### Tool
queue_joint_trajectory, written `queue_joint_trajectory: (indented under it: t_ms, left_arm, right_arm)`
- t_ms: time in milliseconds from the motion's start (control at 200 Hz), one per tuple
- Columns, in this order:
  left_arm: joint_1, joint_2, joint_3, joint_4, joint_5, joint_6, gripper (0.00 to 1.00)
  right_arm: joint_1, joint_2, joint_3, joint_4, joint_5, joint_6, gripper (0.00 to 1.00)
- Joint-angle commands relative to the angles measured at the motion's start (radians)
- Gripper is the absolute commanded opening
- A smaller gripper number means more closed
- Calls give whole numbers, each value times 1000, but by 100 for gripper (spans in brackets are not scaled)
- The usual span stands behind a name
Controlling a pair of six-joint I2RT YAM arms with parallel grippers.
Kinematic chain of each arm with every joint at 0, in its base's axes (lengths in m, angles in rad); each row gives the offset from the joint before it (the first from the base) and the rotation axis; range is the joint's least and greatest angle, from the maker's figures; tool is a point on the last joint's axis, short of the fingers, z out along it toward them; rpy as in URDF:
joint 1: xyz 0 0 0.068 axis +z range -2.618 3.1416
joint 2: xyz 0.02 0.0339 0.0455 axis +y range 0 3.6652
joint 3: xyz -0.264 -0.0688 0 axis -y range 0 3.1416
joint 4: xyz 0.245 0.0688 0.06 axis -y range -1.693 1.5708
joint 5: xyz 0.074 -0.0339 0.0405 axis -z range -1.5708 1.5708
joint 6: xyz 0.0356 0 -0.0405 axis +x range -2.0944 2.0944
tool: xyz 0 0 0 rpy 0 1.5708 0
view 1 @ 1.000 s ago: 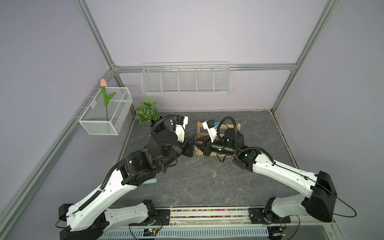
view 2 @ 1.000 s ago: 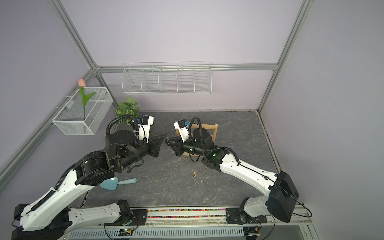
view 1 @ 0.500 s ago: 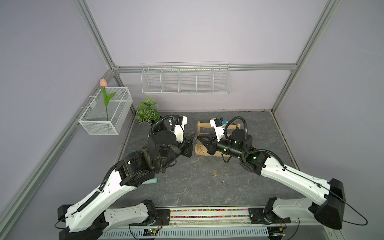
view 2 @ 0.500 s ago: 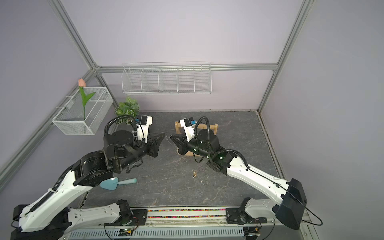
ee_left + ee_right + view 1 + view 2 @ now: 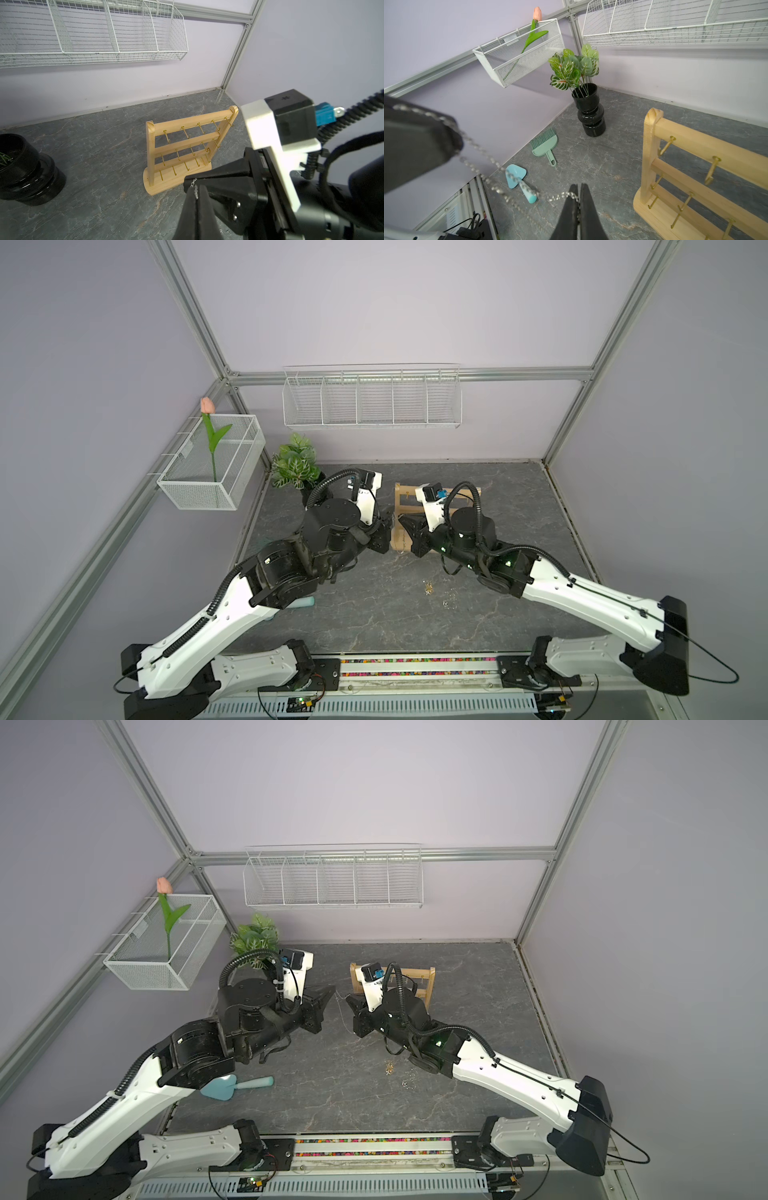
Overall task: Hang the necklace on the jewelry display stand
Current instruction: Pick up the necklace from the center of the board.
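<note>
1. The left gripper has its jaws clamped tight on the necklace, a thin silver chain.
2. The right gripper has its jaws pinched on the same chain, nearly tip to tip with the left, up above the counter.
3. The chain droops slack between the two tips.
4. The stand sits upright on the counter just behind the right gripper, and the necklace is clear of its hooks.
</note>
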Motion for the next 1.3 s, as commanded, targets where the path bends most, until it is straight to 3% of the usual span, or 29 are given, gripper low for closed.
queue_joint_trajectory:
  t_ms: [0,280,695,1295]
  left_arm:
    - [-3,-4,-18,20,-12,34,0]
    - [12,25,-47,92,-37,91,0]
    - [114,44,-108,161,41,95,0]
    - [172,117,-156,263,15,117,0]
  right_arm:
    - [10,-38,17,-13,82,-32,7]
    - [9,-41,10,18,212,-45,7]
    - [-2,38,74,-18,250,-48,7]
    - [-72,118,96,-21,276,24,8]
